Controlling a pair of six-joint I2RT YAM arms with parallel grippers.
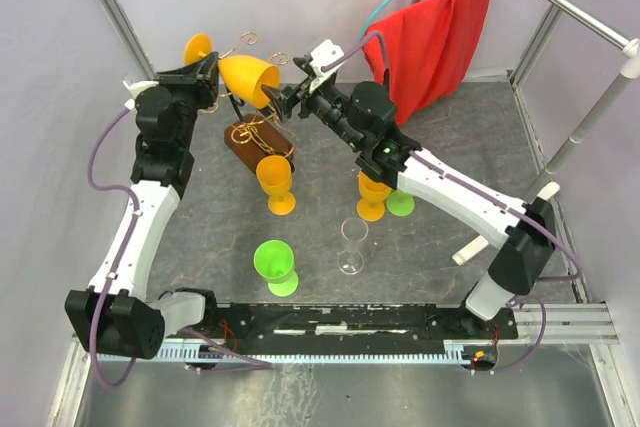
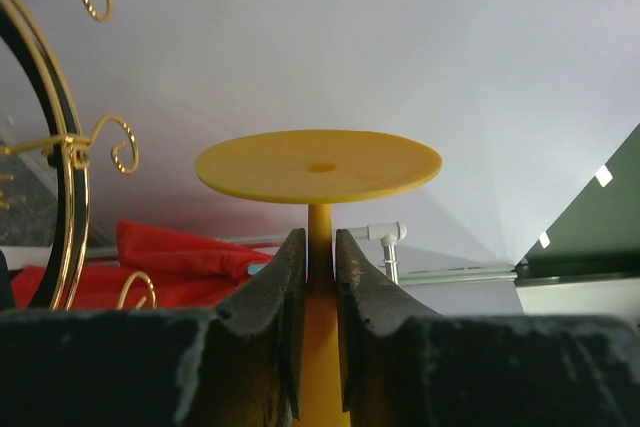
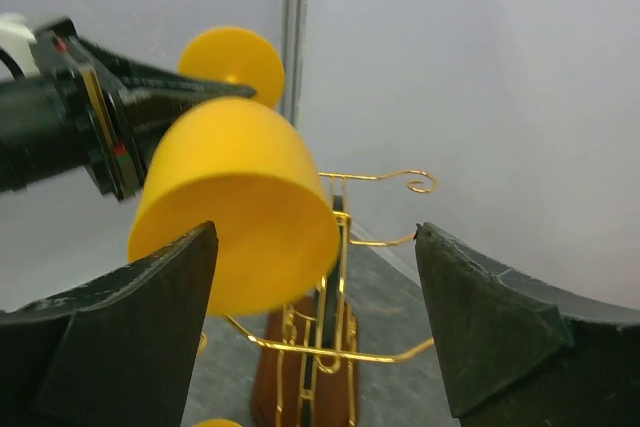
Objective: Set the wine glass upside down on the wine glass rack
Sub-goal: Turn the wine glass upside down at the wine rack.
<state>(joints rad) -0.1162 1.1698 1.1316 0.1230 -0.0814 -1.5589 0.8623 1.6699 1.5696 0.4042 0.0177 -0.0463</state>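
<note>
We pinch the stem of the yellow glass [image 2: 318,163] in our left pincer [image 2: 320,243]; its cup sits just before our open right pincer [image 3: 315,235].

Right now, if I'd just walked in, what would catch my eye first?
A bright yellow wine glass held aloft at the far left, the left end effector pinching its stem. The right end effector stands open just beside its bowl, by the wire wine glass rack. A red cloth hangs at the back right.
</note>
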